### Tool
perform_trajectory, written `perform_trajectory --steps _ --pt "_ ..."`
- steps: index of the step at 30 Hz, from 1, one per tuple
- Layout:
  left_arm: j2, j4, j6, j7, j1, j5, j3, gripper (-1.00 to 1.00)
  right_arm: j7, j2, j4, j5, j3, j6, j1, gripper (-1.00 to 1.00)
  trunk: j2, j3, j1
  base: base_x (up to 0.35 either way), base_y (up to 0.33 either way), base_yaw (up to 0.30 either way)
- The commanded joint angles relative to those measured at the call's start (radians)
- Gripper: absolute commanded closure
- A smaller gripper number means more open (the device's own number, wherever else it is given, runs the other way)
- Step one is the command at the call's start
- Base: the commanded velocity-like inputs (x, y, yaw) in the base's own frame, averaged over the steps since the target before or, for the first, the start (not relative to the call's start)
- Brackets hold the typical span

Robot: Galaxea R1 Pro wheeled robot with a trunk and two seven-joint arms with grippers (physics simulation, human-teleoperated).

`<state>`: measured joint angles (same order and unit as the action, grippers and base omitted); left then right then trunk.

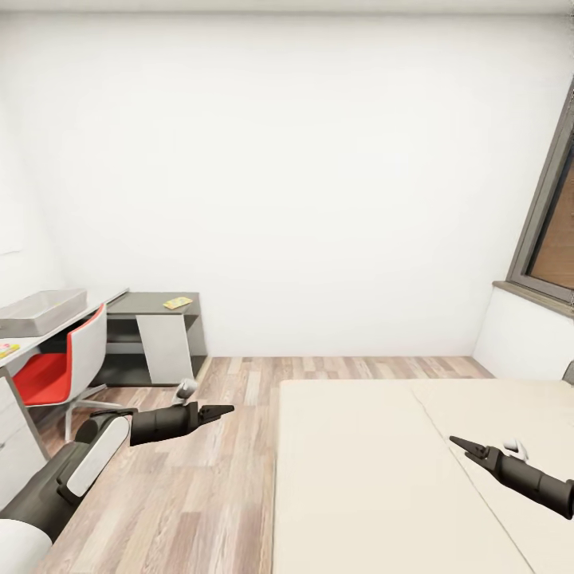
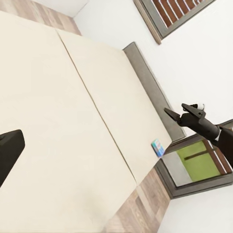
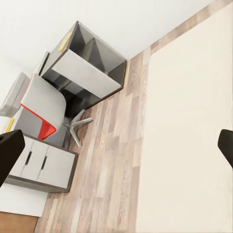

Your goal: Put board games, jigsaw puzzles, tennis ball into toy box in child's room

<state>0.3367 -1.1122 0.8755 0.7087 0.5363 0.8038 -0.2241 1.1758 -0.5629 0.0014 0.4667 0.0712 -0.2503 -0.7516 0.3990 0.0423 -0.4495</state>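
Observation:
The toy box is a light grey bin on the table at the left. A multicoloured jigsaw puzzle lies beside it at the picture's edge. A flat yellow item lies on the table's far wing; I cannot tell what it is. The beige bed lies at the lower right. In the left wrist view a small blue board game lies on the bed by the headboard. My left gripper hangs open over the floor. My right gripper hangs open over the bed, holding nothing.
A red chair with a white shell stands at the table. Wooden floor runs between table and bed. A window is set in the right wall. A dark-framed pane with green seen through it is set in the wall beyond the bed's head.

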Motion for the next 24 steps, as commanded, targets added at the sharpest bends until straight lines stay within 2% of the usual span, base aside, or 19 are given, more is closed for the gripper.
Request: perform_trajectory --steps 1,24 --pt "0.001 0.000 0.005 0.000 0.001 0.004 -0.001 -1.00 0.002 0.000 0.000 -0.002 0.007 -0.010 0.000 -1.00 0.001 -0.001 0.000 0.000 -0.294 0.000" --pt "0.001 0.000 0.005 0.000 0.001 0.003 -0.001 -1.00 0.001 0.000 0.000 -0.003 0.007 -0.010 0.000 -1.00 0.001 -0.001 0.000 0.000 -0.294 0.000"
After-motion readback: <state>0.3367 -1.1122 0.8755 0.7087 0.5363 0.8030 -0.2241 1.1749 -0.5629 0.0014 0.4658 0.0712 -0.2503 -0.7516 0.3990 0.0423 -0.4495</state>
